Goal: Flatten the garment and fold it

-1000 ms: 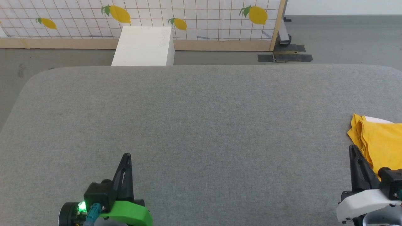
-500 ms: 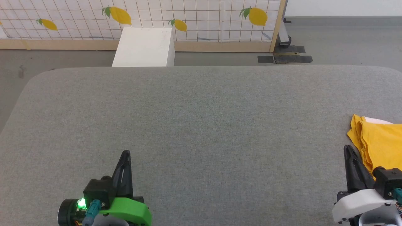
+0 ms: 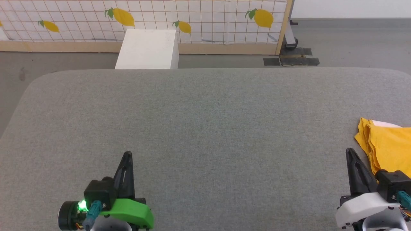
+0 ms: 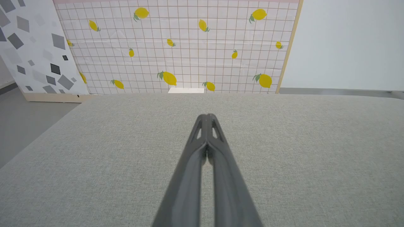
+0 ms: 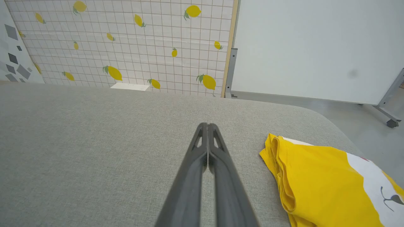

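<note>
Right hand (image 3: 348, 151) edged left from garment (image 3: 390, 144) — grey table (image 3: 205, 122), lemon screen (image 3: 208, 19).

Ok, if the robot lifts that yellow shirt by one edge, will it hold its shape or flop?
Probably floppy: the garment lies in soft stacked layers, so lifting one edge would likely let it drape open. It looks thin, so likely light. Pushed, it may bunch on the textured table.
</note>
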Motion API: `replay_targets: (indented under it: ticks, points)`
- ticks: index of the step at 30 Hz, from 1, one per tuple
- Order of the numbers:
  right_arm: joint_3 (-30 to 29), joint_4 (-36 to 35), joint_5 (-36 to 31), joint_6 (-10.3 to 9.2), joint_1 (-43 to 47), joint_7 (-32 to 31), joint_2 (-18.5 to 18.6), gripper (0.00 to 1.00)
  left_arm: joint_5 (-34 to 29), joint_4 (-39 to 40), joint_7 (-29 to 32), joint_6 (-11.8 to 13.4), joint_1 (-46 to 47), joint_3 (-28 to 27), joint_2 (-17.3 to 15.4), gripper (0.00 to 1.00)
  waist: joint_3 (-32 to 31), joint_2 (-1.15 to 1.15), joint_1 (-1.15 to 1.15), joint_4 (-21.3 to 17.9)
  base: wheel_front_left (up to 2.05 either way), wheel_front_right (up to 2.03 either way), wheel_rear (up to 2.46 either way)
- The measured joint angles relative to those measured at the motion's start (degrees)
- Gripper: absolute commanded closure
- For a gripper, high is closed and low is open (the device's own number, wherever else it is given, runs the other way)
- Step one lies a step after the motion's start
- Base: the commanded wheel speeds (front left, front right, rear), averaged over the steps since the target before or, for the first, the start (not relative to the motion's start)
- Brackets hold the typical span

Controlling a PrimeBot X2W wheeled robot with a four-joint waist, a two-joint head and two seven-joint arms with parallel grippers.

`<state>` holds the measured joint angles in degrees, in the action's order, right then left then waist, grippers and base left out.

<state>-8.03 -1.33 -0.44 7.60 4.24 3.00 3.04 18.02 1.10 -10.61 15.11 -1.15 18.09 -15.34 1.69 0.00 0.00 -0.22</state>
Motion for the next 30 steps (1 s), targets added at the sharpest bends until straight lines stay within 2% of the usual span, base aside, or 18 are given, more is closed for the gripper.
replay_targets:
  ticks: [30]
  points:
    - [2.5,0.4,0.0,0.00,-1.0,-1.0,0.0,1.00,-6.0,-0.3,3.5,-5.0,0.0,-5.9,4.0,1.00,-0.6,0.00,0.00,0.1,0.00,0.00,0.00]
